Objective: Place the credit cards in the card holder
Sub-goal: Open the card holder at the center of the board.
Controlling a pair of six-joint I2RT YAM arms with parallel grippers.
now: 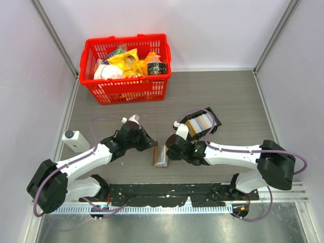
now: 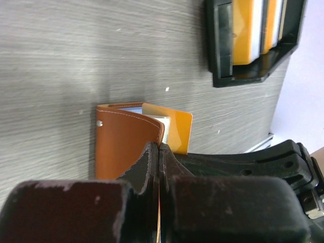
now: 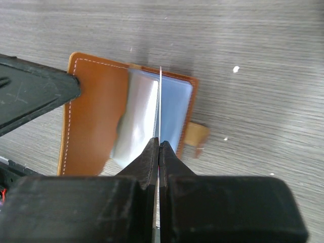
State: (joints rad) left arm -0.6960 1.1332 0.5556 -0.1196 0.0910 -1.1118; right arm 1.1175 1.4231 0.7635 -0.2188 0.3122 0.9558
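The right tool sat nearest the lens, its fingers pinched shut on a thin card standing on edge over the card holder. The holder lay open on the table just ahead of that tool, clear sleeves exposed, snap tab beyond. The left tool was closed on the holder's brown cover, an orange card poking out behind. Farther off stood a black tray of cards, then a red basket.
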